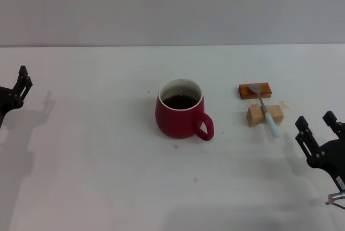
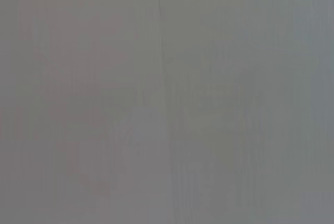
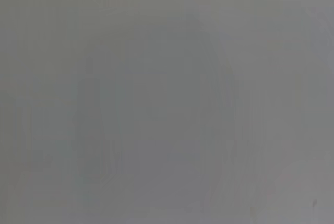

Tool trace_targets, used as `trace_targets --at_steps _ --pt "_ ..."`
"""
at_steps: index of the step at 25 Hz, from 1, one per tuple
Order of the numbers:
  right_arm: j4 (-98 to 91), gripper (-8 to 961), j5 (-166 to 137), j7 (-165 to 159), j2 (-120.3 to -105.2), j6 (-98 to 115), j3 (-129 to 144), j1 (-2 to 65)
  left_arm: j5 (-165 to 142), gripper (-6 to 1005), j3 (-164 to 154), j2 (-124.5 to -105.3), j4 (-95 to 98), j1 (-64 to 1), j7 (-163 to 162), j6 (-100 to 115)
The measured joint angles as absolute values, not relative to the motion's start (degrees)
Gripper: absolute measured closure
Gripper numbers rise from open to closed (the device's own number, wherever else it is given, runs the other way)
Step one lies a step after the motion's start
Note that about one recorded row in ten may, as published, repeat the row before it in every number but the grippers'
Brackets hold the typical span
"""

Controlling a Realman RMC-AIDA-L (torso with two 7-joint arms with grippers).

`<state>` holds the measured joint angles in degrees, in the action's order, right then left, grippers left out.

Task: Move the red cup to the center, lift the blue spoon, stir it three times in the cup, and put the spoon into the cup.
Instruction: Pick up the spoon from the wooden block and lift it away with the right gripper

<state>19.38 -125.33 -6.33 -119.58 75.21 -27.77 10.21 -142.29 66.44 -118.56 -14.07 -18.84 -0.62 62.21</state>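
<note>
Reaching for the blue spoon (image 1: pixel 266 111) looks like the step in hand, since the red cup (image 1: pixel 181 109) already sits about mid-desk, well apart from both grippers. The right gripper (image 1: pixel 319 129) hovers with its jaws spread and empty, the spoon lying just beyond them and towards the cup. The spoon rests slanted across a tan block (image 1: pixel 264 115), its grey bowl up on an orange-brown block (image 1: pixel 255 90) and its pale handle end pointing towards the jaws. A good grasp would close across the handle near that free end, where it seems to overhang the block, though the head view is too distant to be sure. The jaws should come down without nudging either block. The left gripper (image 1: pixel 20 88) is parked far out on the cup's other side, its jaws unreadable. Both wrist views show only blank grey.
</note>
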Motion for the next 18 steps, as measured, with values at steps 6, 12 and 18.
trace_targets --at_steps 6,12,18 --pt "19.4 330 -125.51 -6.2 -119.6 72.31 -27.72 11.28 -142.2 144 66.44 -118.57 -13.46 -18.97 -0.62 62.21" --pt "19.42 330 -125.62 -6.09 -119.66 69.59 -27.36 12.43 -142.2 144 66.48 -118.56 -13.34 -19.03 -0.62 62.21" --pt "19.43 331 -125.62 -6.27 -119.65 67.35 -27.25 13.44 -142.2 144 66.46 -118.54 -13.34 -19.17 -0.62 62.22"
